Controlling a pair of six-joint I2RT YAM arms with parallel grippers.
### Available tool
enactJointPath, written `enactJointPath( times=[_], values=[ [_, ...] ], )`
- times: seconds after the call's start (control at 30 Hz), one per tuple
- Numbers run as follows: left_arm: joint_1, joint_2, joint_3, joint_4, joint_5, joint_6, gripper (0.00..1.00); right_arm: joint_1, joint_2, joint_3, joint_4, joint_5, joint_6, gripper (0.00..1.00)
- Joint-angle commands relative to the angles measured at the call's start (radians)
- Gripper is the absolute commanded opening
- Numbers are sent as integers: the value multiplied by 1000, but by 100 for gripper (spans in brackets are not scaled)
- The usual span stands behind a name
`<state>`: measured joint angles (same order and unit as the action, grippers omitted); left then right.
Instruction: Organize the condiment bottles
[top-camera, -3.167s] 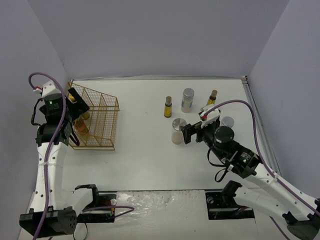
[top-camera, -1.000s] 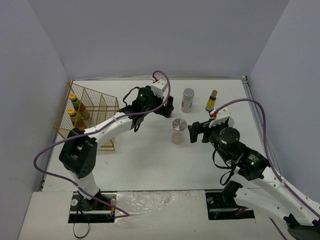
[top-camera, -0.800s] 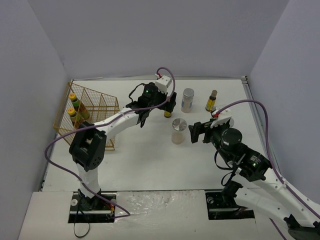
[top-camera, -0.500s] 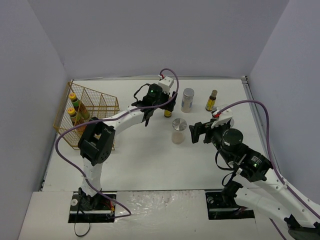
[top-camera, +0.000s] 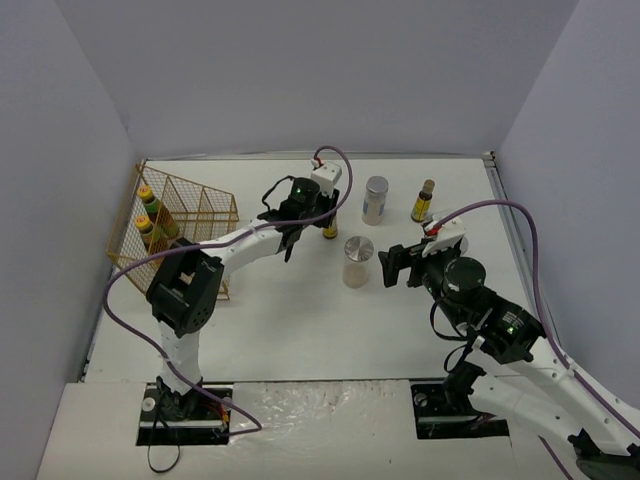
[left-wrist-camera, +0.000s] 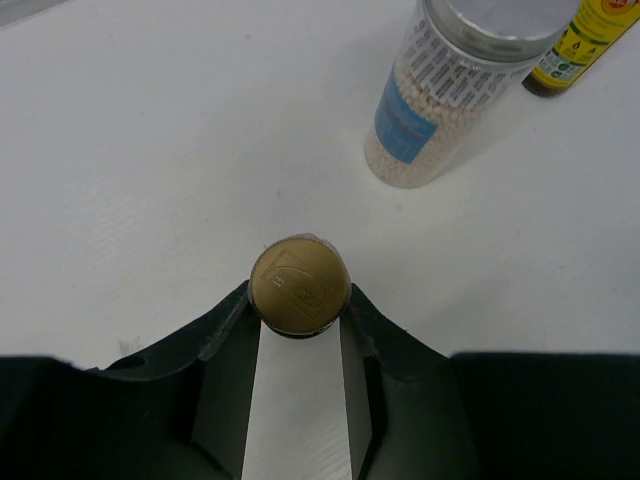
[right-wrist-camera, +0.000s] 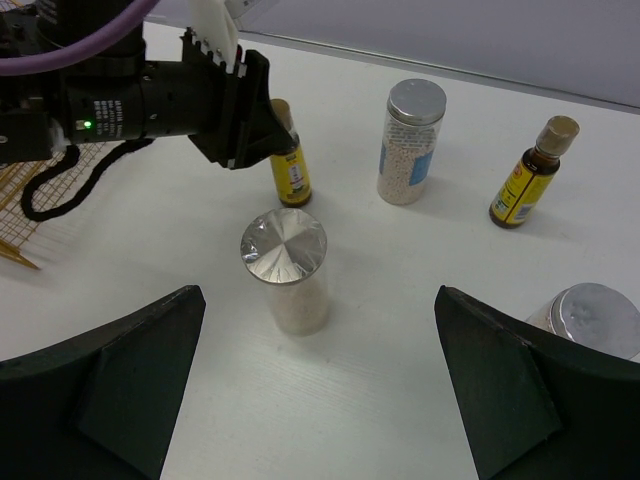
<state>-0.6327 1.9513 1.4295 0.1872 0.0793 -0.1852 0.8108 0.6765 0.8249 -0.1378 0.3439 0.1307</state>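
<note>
Seven containers in all. Found left jaws closed tight on tan cap of slim dark bottle (left-wrist-camera: 299, 284), upright on surface (top-camera: 290, 310), near silver-lidded far jar (top-camera: 375, 200). Found right jaws spread wide, empty, stopped short of middle jar (top-camera: 357, 262). Spotted second slim bottle (top-camera: 424, 201) right of far jar, third jar (right-wrist-camera: 590, 315) low at right in right wrist view. Saw two yellow-capped sauce bottles (top-camera: 146, 197) upright in gold wire rack (top-camera: 205, 240), far left.

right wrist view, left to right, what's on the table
gold wire rack → front silver-lidded jar → back silver-lidded jar → free slim dark bottle → corner silver-lidded jar; gripped slim bottle overlaps the front jar, left out
</note>
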Motion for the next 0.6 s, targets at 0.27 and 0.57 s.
enactJointPath(
  times=[0.27, 0.57],
  values=[
    [107, -616, -146, -178, -349, -37, 0, -7, 13, 16, 78, -4, -10, 96],
    [354, -696, -219, -222, -341, -69, 0, -7, 38, -3, 123, -38, -8, 96]
  ],
)
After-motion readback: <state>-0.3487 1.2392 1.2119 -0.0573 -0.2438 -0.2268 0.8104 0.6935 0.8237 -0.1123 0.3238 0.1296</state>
